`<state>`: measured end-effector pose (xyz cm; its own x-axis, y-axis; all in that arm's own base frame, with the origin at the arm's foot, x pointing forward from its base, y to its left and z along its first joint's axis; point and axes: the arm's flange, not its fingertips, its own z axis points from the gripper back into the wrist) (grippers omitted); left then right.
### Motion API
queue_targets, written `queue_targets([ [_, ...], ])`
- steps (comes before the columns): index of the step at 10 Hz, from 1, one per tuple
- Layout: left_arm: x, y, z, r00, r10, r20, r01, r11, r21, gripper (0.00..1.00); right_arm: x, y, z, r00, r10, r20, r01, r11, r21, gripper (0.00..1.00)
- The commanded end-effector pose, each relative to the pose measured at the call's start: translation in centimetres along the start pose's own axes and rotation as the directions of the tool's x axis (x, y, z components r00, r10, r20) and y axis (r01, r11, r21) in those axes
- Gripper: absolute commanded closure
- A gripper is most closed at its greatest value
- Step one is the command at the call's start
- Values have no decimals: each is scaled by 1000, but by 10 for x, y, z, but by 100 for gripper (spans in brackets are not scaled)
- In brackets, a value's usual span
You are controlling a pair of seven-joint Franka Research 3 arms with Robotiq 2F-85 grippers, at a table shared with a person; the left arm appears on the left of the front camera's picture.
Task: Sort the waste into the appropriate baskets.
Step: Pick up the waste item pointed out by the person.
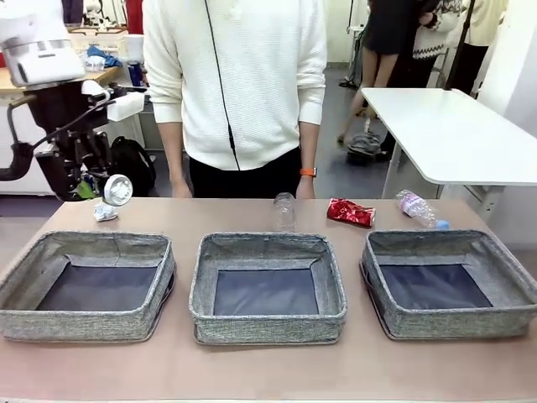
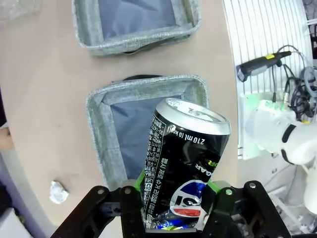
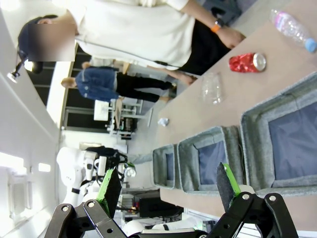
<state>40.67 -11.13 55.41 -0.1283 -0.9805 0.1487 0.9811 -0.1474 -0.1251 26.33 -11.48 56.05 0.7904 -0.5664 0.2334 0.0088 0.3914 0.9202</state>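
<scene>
My left gripper (image 1: 98,186) is shut on a dark blue-black drink can (image 2: 181,163), held between the green pads above the table's far left corner; its silver end (image 1: 117,190) faces the front camera. Below it lie a white paper wad (image 1: 105,212) and the left basket (image 1: 84,324). The middle basket (image 1: 267,327) and right basket (image 1: 453,322) stand in a row beside it. Behind them are a lying clear bottle (image 1: 284,211), a crushed red can (image 1: 350,211) and another lying clear bottle (image 1: 417,207). My right gripper (image 3: 168,186) is open, high off the table's right end.
A person in a white sweater (image 1: 235,84) stands at the far edge with both hands low behind the table. A white table (image 1: 453,134) stands at the back right. Bare tabletop runs in front of the baskets and between them.
</scene>
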Motion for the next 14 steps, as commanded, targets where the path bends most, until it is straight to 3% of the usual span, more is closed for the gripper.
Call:
queue_targets([
  [1,0,1,11,1000,10,-6,-10,1000,-17,100,4,1,0,1000,20,3,-20,999,27,0],
  [3,0,1,11,1000,10,-6,-10,1000,-17,100,4,1,0,1000,20,3,-20,999,27,0],
  [4,1,6,3,1000,0,1,0,1000,-13,70,4,1,0,1000,20,3,-20,999,27,0],
  [5,9,-1,15,998,47,40,-46,998,-45,70,4,1,0,1000,20,3,-20,999,27,0],
  [6,30,-15,32,992,122,20,-121,991,-51,70,4,1,0,1000,20,3,-20,999,27,0],
  [7,59,-32,47,975,223,-15,-223,974,-47,70,4,1,0,1000,20,3,-20,999,27,0],
  [9,132,-74,71,936,311,-164,-316,949,-7,70,4,1,0,1000,20,3,-20,999,27,0],
  [11,186,-102,83,895,395,-207,-420,903,-94,70,4,1,0,1000,20,3,-20,999,27,0],
  [12,215,-108,87,834,532,-143,-548,829,-109,70,4,1,0,1000,20,3,-20,999,27,0],
  [13,238,-111,89,720,688,-93,-693,702,-166,70,4,1,0,1000,20,3,-20,999,27,0],
  [14,257,-116,90,601,798,-56,-794,588,-154,70,4,1,0,1000,20,3,-20,999,27,0],
])
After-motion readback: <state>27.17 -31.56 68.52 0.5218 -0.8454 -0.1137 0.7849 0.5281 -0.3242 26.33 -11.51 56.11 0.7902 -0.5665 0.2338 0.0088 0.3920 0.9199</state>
